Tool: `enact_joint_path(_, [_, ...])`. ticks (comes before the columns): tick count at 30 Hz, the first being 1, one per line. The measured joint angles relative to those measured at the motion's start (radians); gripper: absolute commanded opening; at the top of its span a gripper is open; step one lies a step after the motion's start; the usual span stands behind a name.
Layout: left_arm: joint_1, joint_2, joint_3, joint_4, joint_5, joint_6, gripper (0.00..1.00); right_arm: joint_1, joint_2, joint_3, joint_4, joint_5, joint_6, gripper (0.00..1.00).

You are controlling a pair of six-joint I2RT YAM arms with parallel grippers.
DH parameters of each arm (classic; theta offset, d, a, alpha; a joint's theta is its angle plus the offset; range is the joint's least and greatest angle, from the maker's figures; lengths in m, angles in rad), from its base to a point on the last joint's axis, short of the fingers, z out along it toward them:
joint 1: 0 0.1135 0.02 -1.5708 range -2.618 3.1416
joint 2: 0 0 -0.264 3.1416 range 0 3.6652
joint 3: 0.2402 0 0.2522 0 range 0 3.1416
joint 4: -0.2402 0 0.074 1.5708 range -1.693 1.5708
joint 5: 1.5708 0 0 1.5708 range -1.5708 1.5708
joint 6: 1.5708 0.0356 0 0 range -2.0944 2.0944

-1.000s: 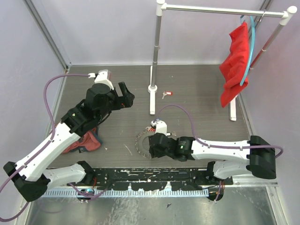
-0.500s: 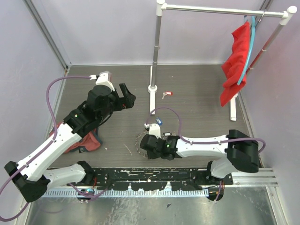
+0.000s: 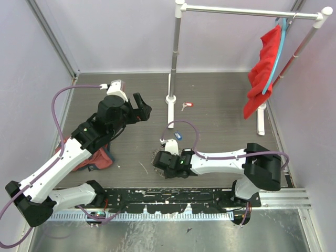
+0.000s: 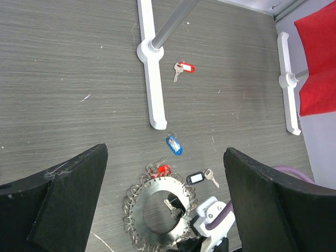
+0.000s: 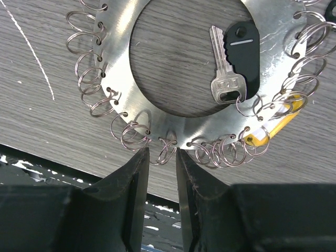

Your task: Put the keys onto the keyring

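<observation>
The keyring [image 5: 113, 47] is a flat silver disc with a round hole and many small split rings along its rim. It lies on the table [image 4: 157, 218], mostly hidden under my right gripper [image 3: 159, 159] in the top view. A black-headed key [image 5: 229, 67] hangs inside the hole, and a yellow tag [image 5: 279, 122] sits at the rim. My right gripper [image 5: 163, 157] has its jaws a narrow gap apart, with one split ring of the near rim between them. Loose keys lie nearby: blue tag [image 4: 174, 144], black tag [image 4: 197, 178], red tag [image 4: 185, 67]. A red one [image 4: 160, 169] lies at the rim. My left gripper [image 4: 165, 152] is wide open, empty, high above.
A white clothes rack stands behind, with one foot [image 3: 170, 107] in mid-table and another [image 3: 260, 125] at the right. A red cloth [image 3: 261, 68] hangs from its bar. A red and blue cloth heap [image 3: 97, 158] lies at the left. A black rail [image 3: 168, 195] runs along the near edge.
My right arm has swung left, lowering its gripper at the keyring's near rim. The red cloth has swung. The left arm has barely moved.
</observation>
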Motion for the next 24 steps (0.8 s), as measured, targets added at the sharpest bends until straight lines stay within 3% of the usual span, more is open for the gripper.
enact_joint_path(15, [0.004, -0.004, -0.019, 0.008, 0.013, 0.0, 0.98, 0.0, 0.045, 0.005, -0.008, -0.026, 0.008, 0.31])
enact_joint_path(24, [0.008, -0.005, -0.022, 0.008, 0.018, 0.0, 0.98, 0.0, 0.051, 0.005, -0.006, -0.026, 0.015, 0.12])
